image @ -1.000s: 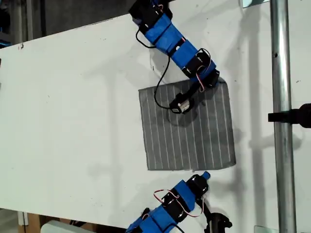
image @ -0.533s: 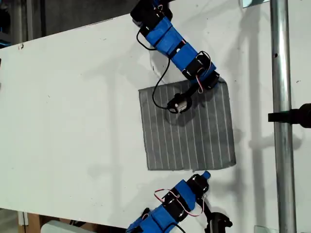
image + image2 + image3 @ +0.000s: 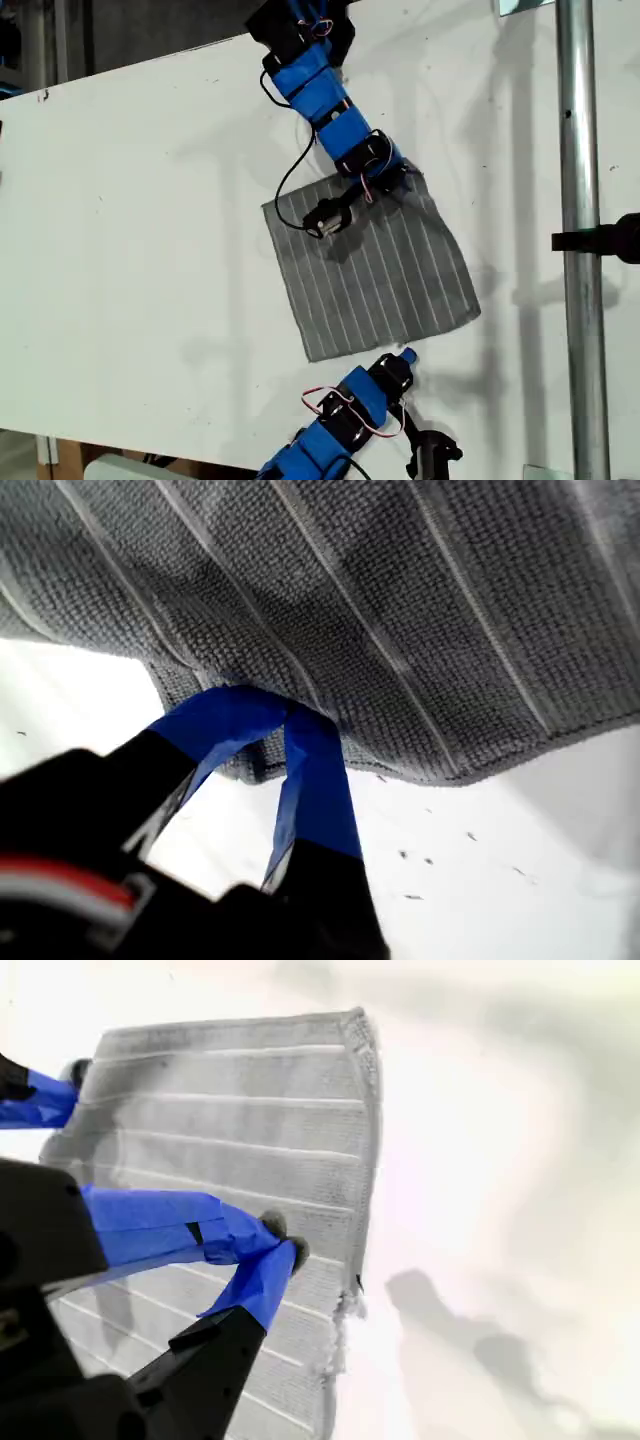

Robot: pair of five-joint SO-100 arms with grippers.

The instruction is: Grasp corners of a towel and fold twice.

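Towel [image 3: 370,270] flat on table [image 3: 150,250]. My first gripper [image 3: 290,715] pinches 12 o'clock corner. My second gripper [image 3: 282,1240] at 6 o'clock edge, jaws together, holding nothing. Risk: lopsided lift, skewed fold.

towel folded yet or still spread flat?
Spread flat, unfolded: in the exterior view the towel lies as one striped layer, all edges visible. My first gripper pinches an edge; my second gripper is shut on nothing.
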